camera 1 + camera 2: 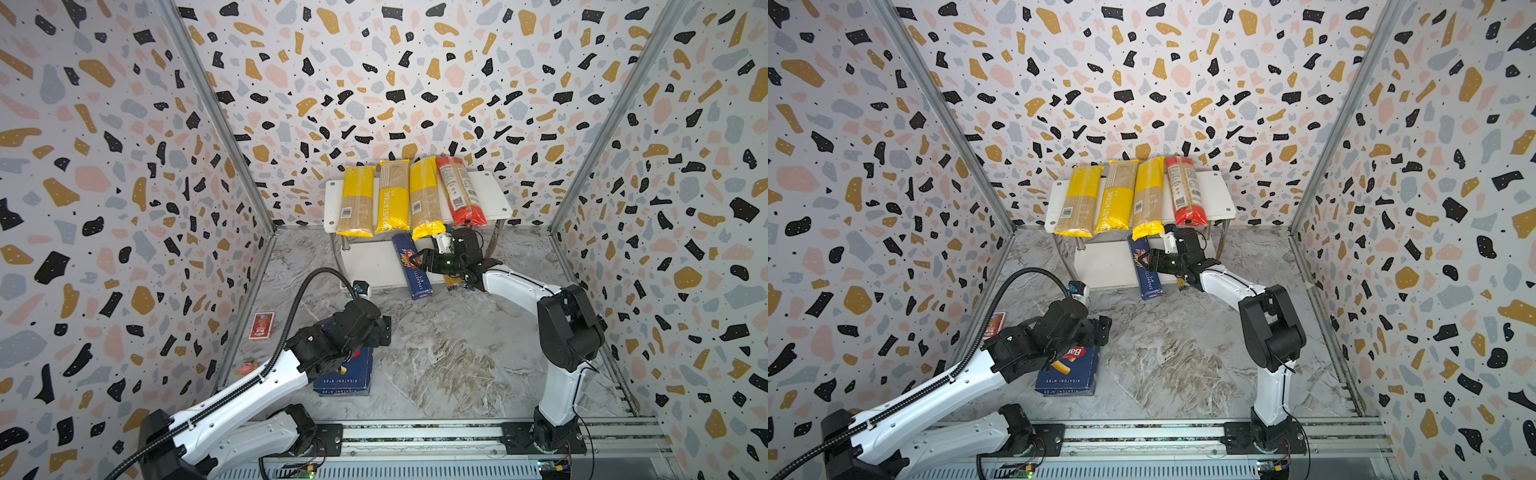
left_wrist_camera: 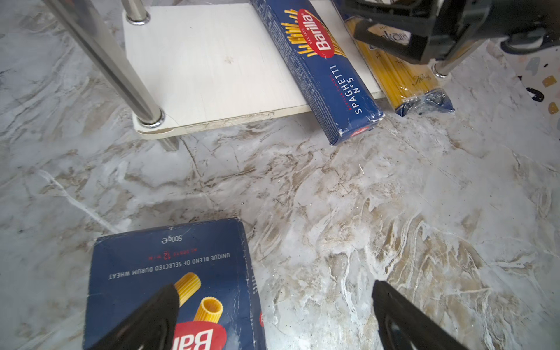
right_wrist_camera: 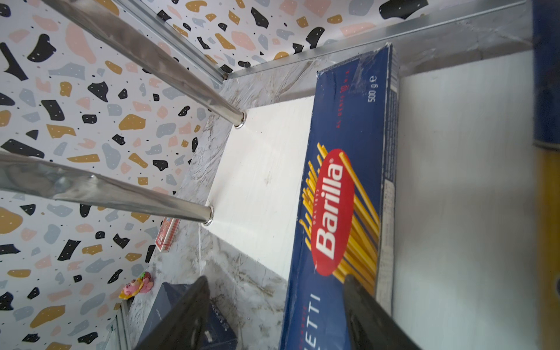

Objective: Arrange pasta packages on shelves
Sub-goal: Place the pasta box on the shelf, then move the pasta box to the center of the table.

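The shelves [image 1: 494, 195] stand at the back wall. Three yellow spaghetti bags [image 1: 392, 195] and a red-orange bag [image 1: 459, 191] lie side by side on the top board. On the lower board [image 2: 212, 69] a narrow Barilla spaghetti box [image 1: 417, 282] lies slanted, overhanging the front edge, with the ankara bag [image 2: 397, 78] beside it. My right gripper [image 3: 275, 278] hovers open over that box [image 3: 342, 151], one finger above it and one off its side, gripping nothing. A wide Barilla rigatoni box [image 1: 349, 376] lies flat on the table. My left gripper [image 2: 272, 286] is open above its edge [image 2: 169, 272].
A small red card pack [image 1: 262, 325] and a tiny pink object [image 1: 246, 367] lie by the left wall. Chrome legs [image 3: 145, 57] frame the lower tier. Patterned walls close three sides; the arms' rail [image 1: 415, 432] runs along the front.
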Controlling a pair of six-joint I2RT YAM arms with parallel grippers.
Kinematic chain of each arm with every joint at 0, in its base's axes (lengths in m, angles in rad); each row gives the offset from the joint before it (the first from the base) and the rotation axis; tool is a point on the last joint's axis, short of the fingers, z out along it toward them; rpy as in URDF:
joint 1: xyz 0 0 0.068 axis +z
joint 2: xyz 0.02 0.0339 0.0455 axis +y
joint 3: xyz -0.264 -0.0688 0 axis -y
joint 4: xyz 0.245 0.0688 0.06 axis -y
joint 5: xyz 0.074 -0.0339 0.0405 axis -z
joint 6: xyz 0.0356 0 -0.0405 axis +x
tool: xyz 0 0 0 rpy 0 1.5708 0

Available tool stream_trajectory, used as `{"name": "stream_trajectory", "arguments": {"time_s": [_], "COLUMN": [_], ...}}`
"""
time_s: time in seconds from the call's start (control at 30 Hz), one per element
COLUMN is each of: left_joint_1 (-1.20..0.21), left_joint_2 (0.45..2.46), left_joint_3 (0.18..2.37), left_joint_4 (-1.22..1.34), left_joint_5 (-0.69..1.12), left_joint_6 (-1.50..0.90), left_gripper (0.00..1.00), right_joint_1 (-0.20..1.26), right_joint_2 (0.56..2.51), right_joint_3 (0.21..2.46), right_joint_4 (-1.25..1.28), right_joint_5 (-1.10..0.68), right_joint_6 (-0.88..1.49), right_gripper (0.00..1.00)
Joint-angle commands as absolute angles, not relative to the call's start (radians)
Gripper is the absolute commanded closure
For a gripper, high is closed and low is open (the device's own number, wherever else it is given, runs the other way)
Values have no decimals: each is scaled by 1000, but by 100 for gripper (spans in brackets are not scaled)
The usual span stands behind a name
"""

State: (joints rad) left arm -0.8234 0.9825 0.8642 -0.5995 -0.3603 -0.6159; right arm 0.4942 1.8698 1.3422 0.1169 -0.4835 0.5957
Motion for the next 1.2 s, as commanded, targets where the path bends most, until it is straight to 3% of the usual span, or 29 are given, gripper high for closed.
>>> {"name": "stream_trajectory", "arguments": {"time_s": [0.0, 0.4, 0.7, 1.17], "left_joint_1": [-800, -606, -557, -534], "left_joint_2": [969, 930, 948, 973], "left_joint_3": [840, 761, 720, 621], "left_joint_4": [-654, -742, -713, -682], "left_joint_5": [-441, -505, -520, -499], "left_joint_6": [-677, -825, -877, -949], "left_gripper": [0, 0, 0, 1], "right_joint_1": [511, 603, 716, 865], "right_joint_2": [1776, 1489, 1260, 1250], "right_joint_3": [1295, 1028, 839, 718], "right_joint_4": [118, 1, -1, 81], "right_joint_5": [-513, -499, -502, -490], "right_joint_6": [585, 515, 562, 632], "right_gripper": [30, 22, 19, 13]}}
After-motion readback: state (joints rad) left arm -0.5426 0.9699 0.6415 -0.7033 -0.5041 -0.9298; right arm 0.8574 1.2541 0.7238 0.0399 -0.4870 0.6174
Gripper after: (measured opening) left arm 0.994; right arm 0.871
